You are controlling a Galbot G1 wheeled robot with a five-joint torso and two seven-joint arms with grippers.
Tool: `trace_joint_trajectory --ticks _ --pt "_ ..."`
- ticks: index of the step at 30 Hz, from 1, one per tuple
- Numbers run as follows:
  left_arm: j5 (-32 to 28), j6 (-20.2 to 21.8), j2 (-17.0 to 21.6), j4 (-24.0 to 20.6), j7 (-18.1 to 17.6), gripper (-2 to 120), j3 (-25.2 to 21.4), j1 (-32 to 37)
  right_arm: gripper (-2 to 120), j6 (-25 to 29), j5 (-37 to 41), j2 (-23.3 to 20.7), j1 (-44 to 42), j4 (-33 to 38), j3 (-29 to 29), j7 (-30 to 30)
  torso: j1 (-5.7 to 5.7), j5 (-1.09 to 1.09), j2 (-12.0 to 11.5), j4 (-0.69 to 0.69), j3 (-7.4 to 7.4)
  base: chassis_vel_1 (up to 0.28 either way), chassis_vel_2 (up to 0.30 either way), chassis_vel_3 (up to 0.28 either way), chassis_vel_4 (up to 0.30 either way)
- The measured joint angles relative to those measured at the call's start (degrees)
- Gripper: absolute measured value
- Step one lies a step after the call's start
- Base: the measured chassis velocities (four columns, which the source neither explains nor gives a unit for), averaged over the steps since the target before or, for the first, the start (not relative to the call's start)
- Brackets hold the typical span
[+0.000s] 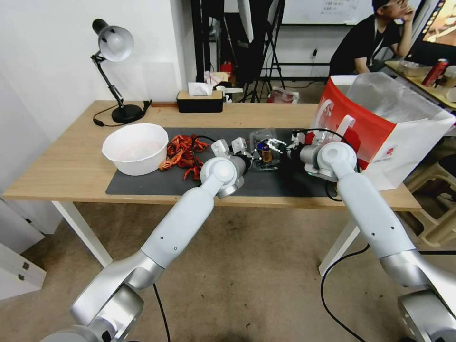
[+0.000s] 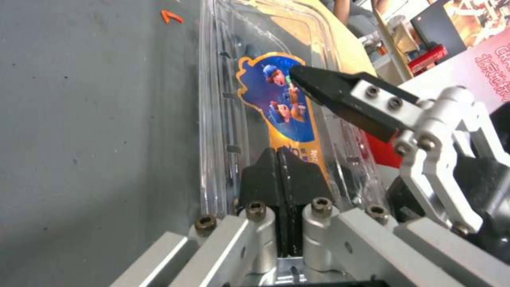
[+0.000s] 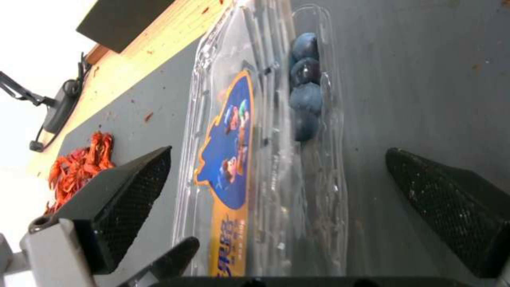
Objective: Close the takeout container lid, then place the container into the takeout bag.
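This is a lab or studio room set up for recording. A plain wooden table (image 1: 71, 166) with a dark mat (image 1: 142, 183) stands on a bare floor against a white wall, with an unlit desk lamp (image 1: 114, 45) on it. Behind it are black tripods and stands (image 1: 266, 42), loose cables, a whiteboard (image 1: 327, 10) and a screen (image 1: 441, 26) on a second desk.

Two glossy white arms with silver-grey joints and thin black cables; the left gripper (image 2: 284, 175) and right gripper (image 3: 276, 199) are bare aluminium with hex screws and black ribbed pads.
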Motion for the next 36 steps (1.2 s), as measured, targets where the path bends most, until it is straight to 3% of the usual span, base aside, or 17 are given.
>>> trace_joint_trajectory --ticks 9,11,14,17,26,29,36 --pt "0.00 -0.14 -0.03 -0.06 -0.05 0 0.02 0.01 88 0.00 0.61 0.39 0.20 -0.37 -0.11 1.19 0.00 -0.01 0.00 -0.01 0.00 0.000 0.000 0.000 0.000" --pt "0.00 -0.18 -0.04 -0.17 -0.10 0 0.04 0.03 72 -0.01 1.14 0.55 0.18 -0.51 -0.10 1.81 0.00 0.00 0.00 -0.01 0.00 0.000 0.000 0.000 0.000" --pt "0.00 -0.21 -0.02 -0.27 -0.16 0 0.04 0.04 66 -0.01 1.30 0.67 -0.04 -0.52 -0.02 2.04 0.00 0.00 0.01 -0.01 0.00 0.000 0.000 0.000 0.000" --pt "0.01 -0.23 0.19 -0.43 -0.22 0 0.07 0.05 49 -0.05 1.58 0.71 -0.40 -0.41 0.10 2.30 0.00 0.01 0.00 0.00 0.01 0.000 0.000 0.000 0.000" --pt "0.01 -0.32 0.30 -0.52 -0.31 0 0.07 0.05 21 -0.19 2.24 0.73 -0.68 -0.05 0.07 2.75 0.02 0.02 -0.02 0.04 0.02 0.000 0.000 0.000 0.000" --pt "0.01 -0.43 0.37 -0.69 -0.33 0 0.02 0.13 6 -0.19 2.32 0.89 -0.99 0.14 0.23 2.87 0.01 0.01 -0.01 0.03 0.01 0.000 0.000 0.000 0.000" --pt "0.02 -0.89 0.53 -1.05 -0.35 0 -0.09 0.17 0 -0.19 2.49 0.91 -1.14 0.54 0.43 3.17 0.01 0.00 -0.01 0.03 0.01 0.000 0.000 0.000 0.000"
